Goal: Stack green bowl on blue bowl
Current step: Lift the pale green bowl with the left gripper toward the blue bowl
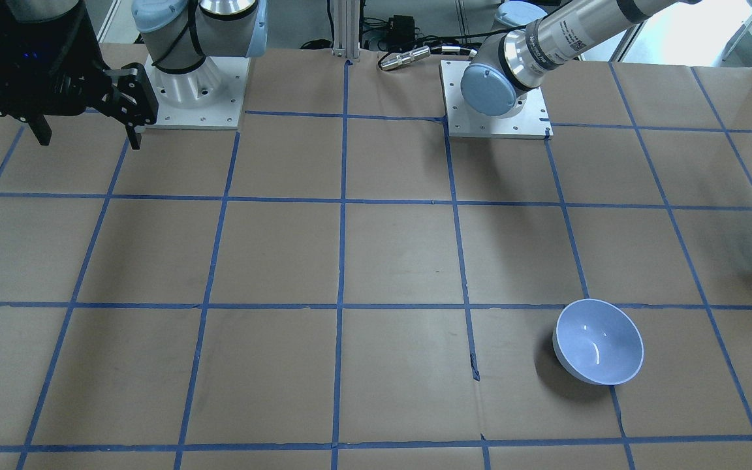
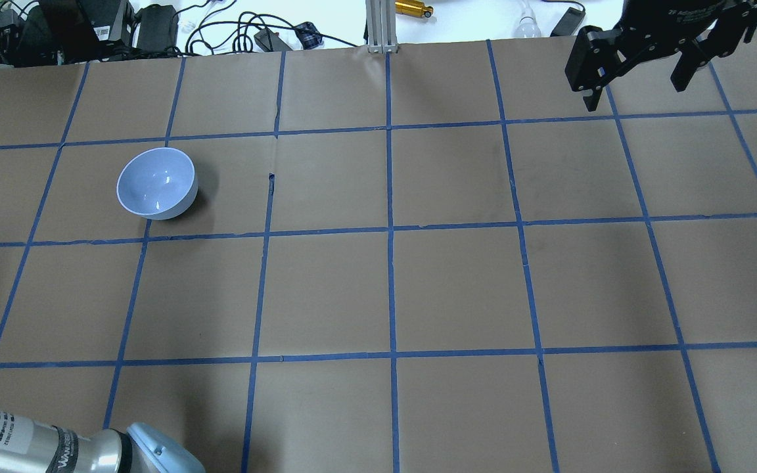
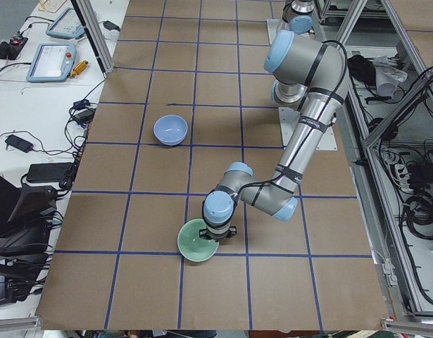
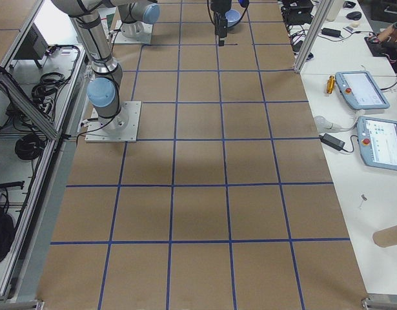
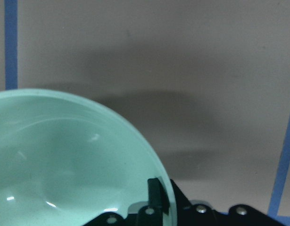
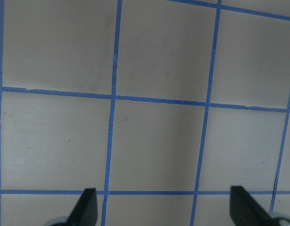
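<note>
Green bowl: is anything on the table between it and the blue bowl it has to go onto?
Nothing visible does. Only the taped table surface shows between the green bowl and the blue bowl, which is empty. The right gripper hangs far across the table.

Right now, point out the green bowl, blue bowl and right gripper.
green bowl (image 3: 193,243): exterior left view, on its inner surface.
blue bowl (image 2: 154,179): overhead exterior view, on the inside bottom.
right gripper (image 2: 635,97): overhead exterior view, midway between its open fingertips.
</note>
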You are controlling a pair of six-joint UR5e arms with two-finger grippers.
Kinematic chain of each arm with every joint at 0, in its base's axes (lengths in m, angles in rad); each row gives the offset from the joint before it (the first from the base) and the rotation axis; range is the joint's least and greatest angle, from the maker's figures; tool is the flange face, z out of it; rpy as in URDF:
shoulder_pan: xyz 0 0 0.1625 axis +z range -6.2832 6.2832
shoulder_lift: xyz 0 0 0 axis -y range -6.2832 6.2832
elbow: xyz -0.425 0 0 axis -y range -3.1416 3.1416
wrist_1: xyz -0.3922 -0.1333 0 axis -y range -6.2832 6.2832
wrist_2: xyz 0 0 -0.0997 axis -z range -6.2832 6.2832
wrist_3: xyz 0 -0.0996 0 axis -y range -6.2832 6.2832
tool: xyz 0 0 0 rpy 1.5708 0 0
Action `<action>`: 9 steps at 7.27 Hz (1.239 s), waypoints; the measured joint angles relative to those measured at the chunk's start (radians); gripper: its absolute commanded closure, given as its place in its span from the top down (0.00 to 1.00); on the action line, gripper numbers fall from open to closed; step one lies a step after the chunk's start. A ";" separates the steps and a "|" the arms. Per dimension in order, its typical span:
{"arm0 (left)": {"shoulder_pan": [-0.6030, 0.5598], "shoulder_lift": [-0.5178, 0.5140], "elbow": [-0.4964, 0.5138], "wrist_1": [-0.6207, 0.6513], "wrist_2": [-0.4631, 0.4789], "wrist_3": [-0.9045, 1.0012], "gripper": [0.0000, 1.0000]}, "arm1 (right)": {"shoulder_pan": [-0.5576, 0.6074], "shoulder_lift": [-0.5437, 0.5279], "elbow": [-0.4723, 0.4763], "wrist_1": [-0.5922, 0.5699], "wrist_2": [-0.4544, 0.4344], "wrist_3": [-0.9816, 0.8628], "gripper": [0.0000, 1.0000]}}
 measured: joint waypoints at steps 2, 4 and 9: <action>-0.007 0.021 0.004 -0.007 -0.003 -0.003 0.00 | 0.000 0.000 0.000 0.000 0.000 0.000 1.00; -0.057 0.079 0.010 -0.028 -0.030 -0.009 0.00 | 0.000 0.000 0.000 0.000 0.000 0.000 1.00; -0.333 0.247 0.011 -0.196 -0.121 -0.163 0.00 | 0.000 0.000 0.000 0.000 0.000 0.000 1.00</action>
